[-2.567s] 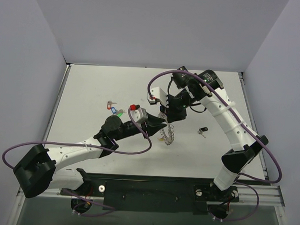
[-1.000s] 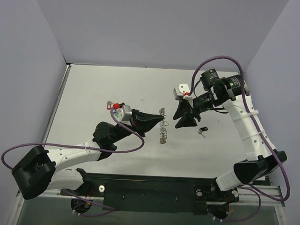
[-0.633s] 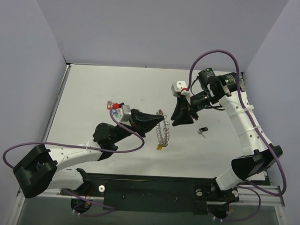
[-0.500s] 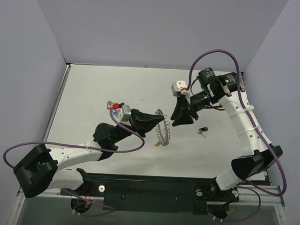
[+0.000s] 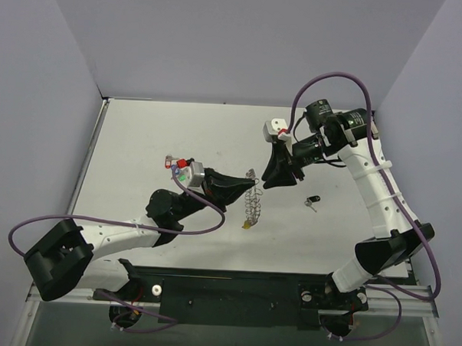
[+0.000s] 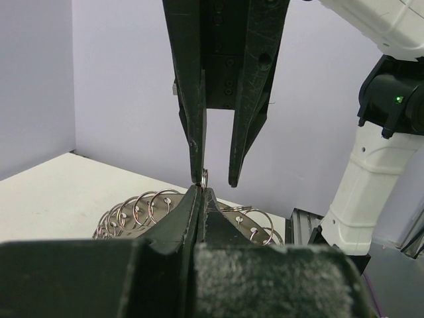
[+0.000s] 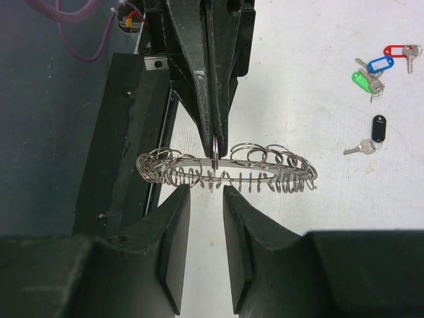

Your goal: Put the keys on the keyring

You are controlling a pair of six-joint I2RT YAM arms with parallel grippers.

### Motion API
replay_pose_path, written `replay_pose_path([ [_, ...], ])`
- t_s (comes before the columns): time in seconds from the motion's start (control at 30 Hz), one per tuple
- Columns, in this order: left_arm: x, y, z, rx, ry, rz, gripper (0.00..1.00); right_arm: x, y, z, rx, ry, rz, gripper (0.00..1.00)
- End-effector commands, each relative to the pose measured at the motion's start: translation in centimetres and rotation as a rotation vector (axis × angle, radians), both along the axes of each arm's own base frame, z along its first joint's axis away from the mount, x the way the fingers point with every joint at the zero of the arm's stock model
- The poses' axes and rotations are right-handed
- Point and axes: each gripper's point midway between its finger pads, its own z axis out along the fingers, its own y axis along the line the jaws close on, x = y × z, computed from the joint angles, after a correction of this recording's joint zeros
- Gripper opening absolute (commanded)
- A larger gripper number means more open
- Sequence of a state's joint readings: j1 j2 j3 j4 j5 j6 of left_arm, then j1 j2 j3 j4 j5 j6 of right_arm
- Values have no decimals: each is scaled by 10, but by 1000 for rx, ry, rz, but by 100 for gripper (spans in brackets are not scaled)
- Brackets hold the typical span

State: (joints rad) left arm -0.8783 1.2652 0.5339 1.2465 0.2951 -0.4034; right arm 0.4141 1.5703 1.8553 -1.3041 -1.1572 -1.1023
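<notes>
The keyring [image 5: 250,202], a thin silver loop fringed with small rings, hangs above the table with my left gripper [image 5: 254,187] shut on one of its small rings. Its jaws are pressed together in the left wrist view at the left gripper [image 6: 201,192]. My right gripper [image 7: 206,193] is open with a narrow gap, its tips just short of the keyring [image 7: 265,165]; it holds nothing. From the left wrist, the right gripper [image 6: 215,180] points down at the pinched ring. A yellow tag [image 5: 245,225] shows at the keyring's lower end. Loose keys lie on the table: red [image 7: 396,51], blue [image 7: 377,64], green [image 7: 361,81], black [image 7: 378,127].
The black-tagged key [image 5: 312,201] lies on the table right of the right gripper. The red, blue and green keys [image 5: 178,165] lie beside the left wrist. The black base rail [image 5: 234,288] runs along the near edge; purple cables loop off both arms.
The right gripper has risen slightly and its jaws have widened. The left gripper has risen slightly, now shut on the keyring.
</notes>
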Motion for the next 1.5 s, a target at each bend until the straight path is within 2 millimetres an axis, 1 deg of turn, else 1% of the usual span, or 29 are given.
replay_pose_path([
  [0.0,-11,4,33,-103,-75,-23,0,0,9,4,21,32,14,22],
  [0.23,-12,4,34,-104,-82,-20,0,-2,15,-3,-7,36,26,19],
  [0.43,-12,6,34,-105,-83,-12,0,-2,17,-5,-13,43,30,7],
  [0.6,-12,6,35,-105,-83,-12,0,-8,19,-5,-10,42,49,6],
  [0.63,-12,6,33,-102,-80,-11,0,-9,19,-4,-8,38,52,0],
  [0.83,-11,5,32,-100,-66,-13,0,-17,17,-6,-36,21,65,0],
  [0.9,-10,6,31,-100,-56,-7,0,-16,15,-5,-45,12,50,0],
  [1.03,-8,5,23,-74,-15,-6,0,-7,13,-8,-68,11,-26,0],
  [1.07,-8,4,21,-66,-9,-11,2,-7,13,-11,-78,33,-43,0],
  [1.1,-9,2,18,-54,3,-22,9,-4,13,-13,-84,25,-59,0],
  [1.2,-12,0,12,-37,24,-49,19,-3,12,-17,-95,57,-93,0],
  [1.23,-14,0,12,-39,30,-57,23,-3,13,-17,-93,62,-97,0],
  [1.3,-14,0,10,-37,38,-64,29,-3,13,-18,-93,73,-105,0],
  [1.43,-15,1,8,-24,49,-64,37,-4,14,-19,-88,87,-115,0],
  [1.47,-15,1,7,-14,51,-66,37,-4,14,-20,-91,94,-121,0],
])
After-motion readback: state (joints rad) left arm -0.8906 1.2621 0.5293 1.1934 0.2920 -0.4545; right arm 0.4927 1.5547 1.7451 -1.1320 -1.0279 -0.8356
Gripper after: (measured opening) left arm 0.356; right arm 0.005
